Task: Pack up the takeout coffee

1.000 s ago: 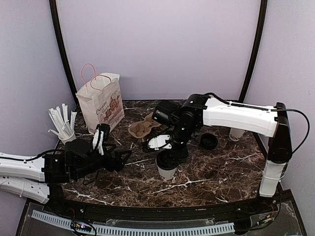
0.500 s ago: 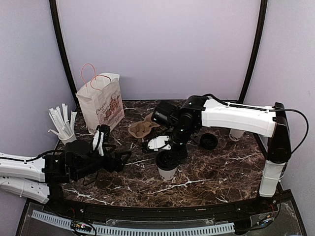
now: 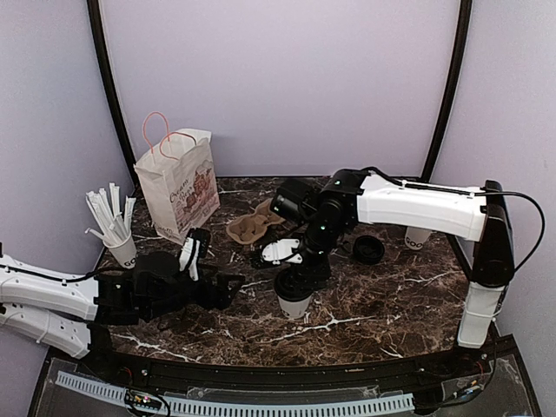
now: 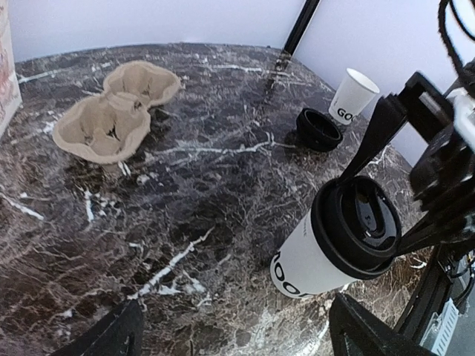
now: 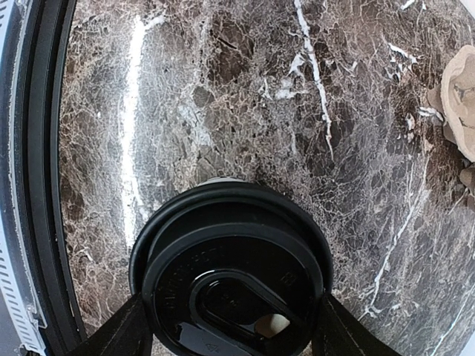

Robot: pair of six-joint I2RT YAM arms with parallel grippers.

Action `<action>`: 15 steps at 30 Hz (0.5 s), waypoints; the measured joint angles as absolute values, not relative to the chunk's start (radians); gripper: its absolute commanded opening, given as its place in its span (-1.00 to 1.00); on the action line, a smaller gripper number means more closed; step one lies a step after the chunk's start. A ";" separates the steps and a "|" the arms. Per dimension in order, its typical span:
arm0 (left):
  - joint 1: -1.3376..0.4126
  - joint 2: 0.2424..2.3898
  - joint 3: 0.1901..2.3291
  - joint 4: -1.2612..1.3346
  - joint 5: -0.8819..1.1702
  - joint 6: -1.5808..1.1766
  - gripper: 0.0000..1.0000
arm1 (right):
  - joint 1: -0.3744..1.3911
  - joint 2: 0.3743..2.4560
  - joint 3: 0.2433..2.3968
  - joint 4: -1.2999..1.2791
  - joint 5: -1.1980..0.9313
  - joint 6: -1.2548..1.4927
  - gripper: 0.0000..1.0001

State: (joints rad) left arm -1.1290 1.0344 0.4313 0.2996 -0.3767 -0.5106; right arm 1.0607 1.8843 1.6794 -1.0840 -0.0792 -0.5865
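Note:
The takeout coffee (image 3: 295, 304), a white paper cup with a black lid (image 5: 230, 274), stands upright on the marble table near the front middle. It also shows in the left wrist view (image 4: 308, 259). My right gripper (image 3: 293, 280) hangs straight over it, its two fingers touching opposite sides of the lid rim (image 5: 234, 334). My left gripper (image 3: 228, 287) is open and empty, low over the table just left of the cup, which lies ahead and to the right of its jaws (image 4: 237, 341). The paper bag (image 3: 178, 182) stands upright at the back left.
A brown pulp cup carrier (image 3: 252, 226) lies behind the cup, also in the left wrist view (image 4: 119, 115). A spare black lid (image 3: 369, 249) and a second white cup (image 3: 417, 236) sit at the right. A cup of wrapped straws (image 3: 117, 239) stands at the left.
My left arm has moved to the right, closer to the cup, its gripper still open. My right gripper stays over the lid, barely shifted.

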 measured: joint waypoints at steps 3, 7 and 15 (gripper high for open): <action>-1.126 1.151 0.454 0.334 -0.338 -0.566 0.77 | 1.060 1.877 1.669 -1.074 -0.084 -0.587 0.38; -1.113 1.291 0.496 0.427 -0.263 -0.657 0.76 | 1.059 1.860 1.641 -1.048 -0.086 -0.587 0.39; -1.078 1.436 0.524 0.645 -0.116 -0.799 0.75 | 1.050 1.805 1.554 -0.962 -0.102 -0.586 0.39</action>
State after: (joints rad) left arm -1.0782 1.4361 0.5243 0.6445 -0.1162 -0.7990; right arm 1.0504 1.8050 1.5536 -0.9623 -0.1024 -0.5861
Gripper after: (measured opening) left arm 0.877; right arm 0.697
